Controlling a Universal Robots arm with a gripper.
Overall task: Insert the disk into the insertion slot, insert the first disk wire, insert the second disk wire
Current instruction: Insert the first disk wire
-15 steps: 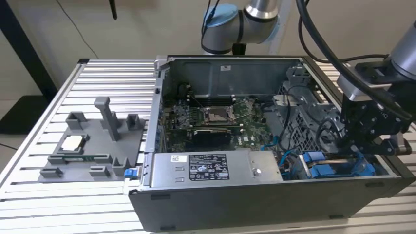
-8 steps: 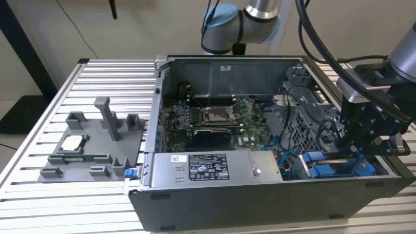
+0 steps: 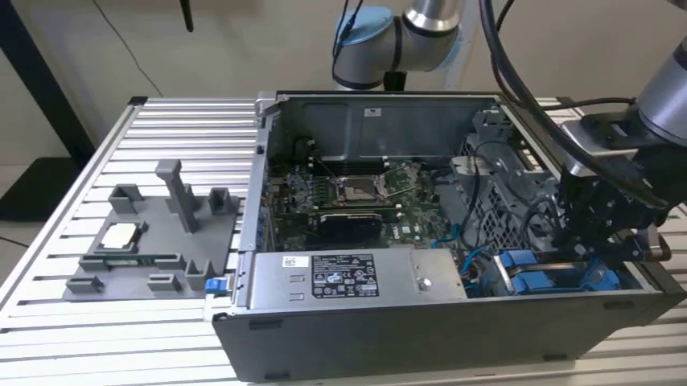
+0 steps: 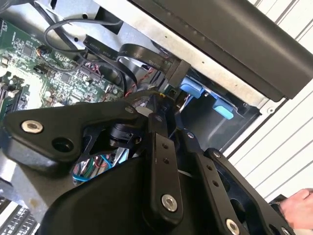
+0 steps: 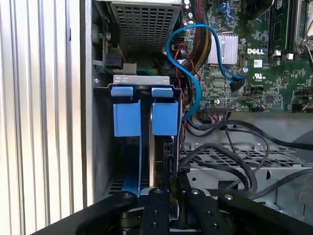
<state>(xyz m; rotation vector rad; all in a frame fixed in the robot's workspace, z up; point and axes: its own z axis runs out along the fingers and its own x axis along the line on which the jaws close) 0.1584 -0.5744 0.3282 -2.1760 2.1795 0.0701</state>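
Observation:
The disk (image 5: 131, 169) stands edge-on inside the insertion slot (image 5: 100, 147), its bright blue carrier tabs (image 5: 164, 117) at the slot's mouth. In the exterior view the same blue frame (image 3: 536, 281) shows in the case's near corner on the exterior view's right. My gripper (image 3: 593, 256) reaches down into that corner. In both wrist views its fingers (image 5: 157, 200) close together beside the disk on a thin black disk wire connector (image 5: 169, 156), so my gripper (image 4: 157, 105) is shut. A second black flat wire ends in a connector (image 4: 178, 73) near the blue tabs.
A blue data cable (image 5: 193, 83) loops from the motherboard (image 3: 355, 193) toward the bay. The grey power-supply box (image 3: 355, 277) lies beside it. Loose black cables (image 5: 234, 156) cross the metal cage. A grey fixture tray (image 3: 150, 241) sits outside the case. A hand (image 4: 298, 210) is nearby.

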